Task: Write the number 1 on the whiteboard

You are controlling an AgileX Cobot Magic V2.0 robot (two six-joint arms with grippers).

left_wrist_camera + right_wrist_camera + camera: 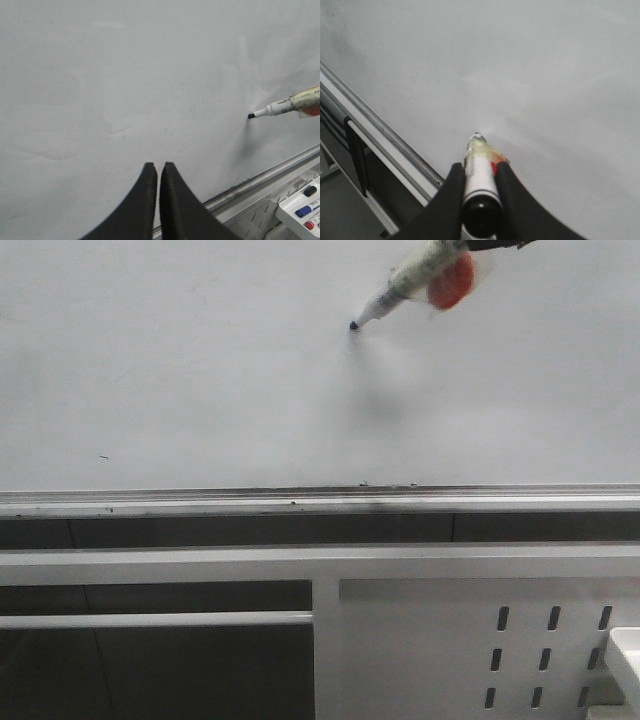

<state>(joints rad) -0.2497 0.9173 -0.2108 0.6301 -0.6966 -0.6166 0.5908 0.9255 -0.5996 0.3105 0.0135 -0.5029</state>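
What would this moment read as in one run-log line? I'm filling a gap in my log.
right gripper: shut on marker | tip at whiteboard | stroke: none visible | left gripper: shut, empty

The left gripper (159, 172) is keeping its black jaws pressed together, pointing at the bare whiteboard (125, 75). Well off to one side of the jaws, a marker (287, 106) is touching its black tip to the board, above the silver rail (265, 176).
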